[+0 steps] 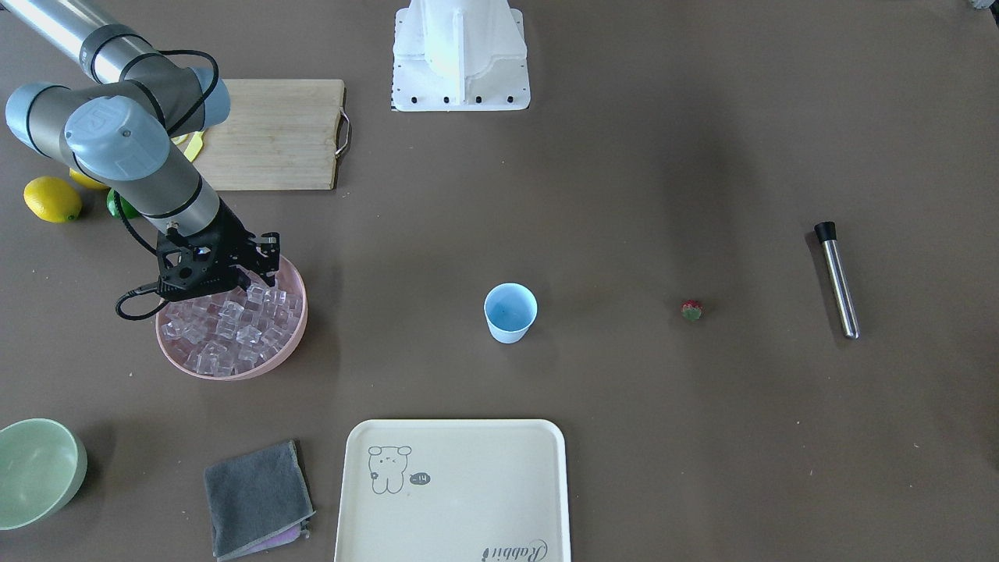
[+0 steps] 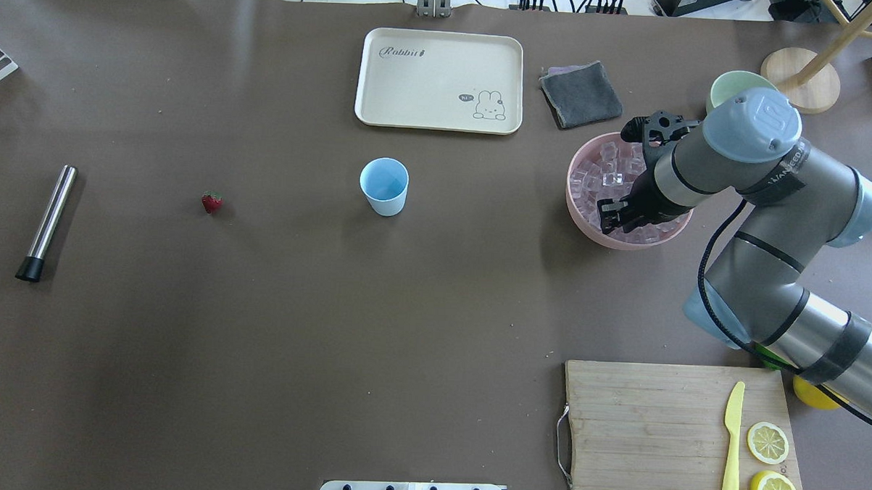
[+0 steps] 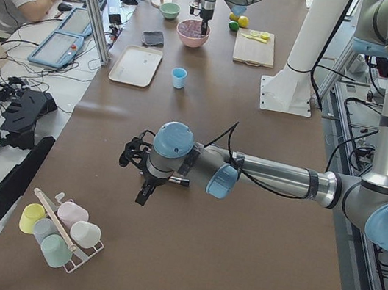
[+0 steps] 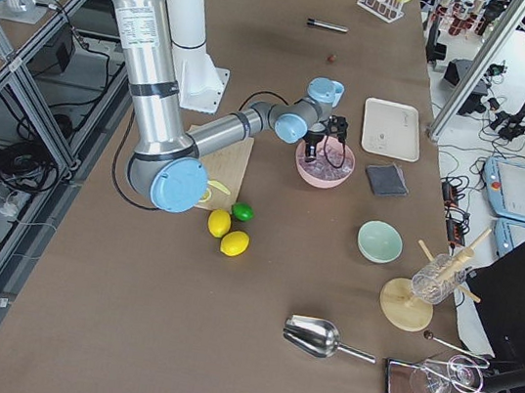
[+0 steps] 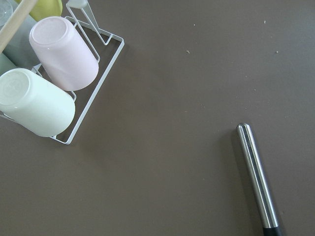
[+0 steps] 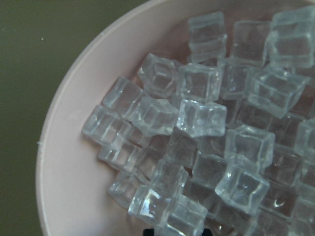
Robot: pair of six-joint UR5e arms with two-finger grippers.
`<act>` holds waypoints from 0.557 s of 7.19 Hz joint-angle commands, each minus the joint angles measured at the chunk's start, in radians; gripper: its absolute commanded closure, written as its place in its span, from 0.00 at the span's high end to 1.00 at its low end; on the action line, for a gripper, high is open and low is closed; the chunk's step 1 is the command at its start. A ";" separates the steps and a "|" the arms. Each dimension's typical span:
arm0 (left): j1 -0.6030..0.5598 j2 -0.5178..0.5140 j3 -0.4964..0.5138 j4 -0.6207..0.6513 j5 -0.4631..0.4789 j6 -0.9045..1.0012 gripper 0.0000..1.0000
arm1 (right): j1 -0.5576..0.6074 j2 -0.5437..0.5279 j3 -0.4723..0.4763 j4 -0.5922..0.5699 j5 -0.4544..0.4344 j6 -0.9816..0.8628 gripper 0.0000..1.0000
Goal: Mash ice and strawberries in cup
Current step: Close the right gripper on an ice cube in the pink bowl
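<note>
Pink bowl (image 2: 570,192) under the right end effector (image 2: 636,171), jaws partly open above the ice (image 2: 612,179).
My call: drop straight down, close on one cube standing proud of the heap, then lift clear of the rim before crossing to the light blue cup (image 2: 385,187), upright and empty, well apart across the tabletop (image 2: 259,326). That path looks open. The cream tray (image 2: 439,80) and grey cloth (image 2: 580,94) sit off to one side. The steel muddler (image 2: 48,220) and strawberry (image 2: 211,202) lie beyond the cup. Left end effector (image 3: 132,158): wide open, held above the table.

Overhead, front cameras oppose; both share cup (image 2: 384,186).
</note>
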 commanded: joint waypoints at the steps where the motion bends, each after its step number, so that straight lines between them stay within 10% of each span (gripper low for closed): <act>1: 0.001 -0.005 0.002 0.003 0.000 0.000 0.98 | 0.003 0.000 0.000 -0.001 0.001 -0.001 0.41; 4: 0.001 0.002 0.000 -0.002 -0.002 0.000 0.98 | 0.006 0.000 0.005 -0.004 -0.002 -0.001 0.24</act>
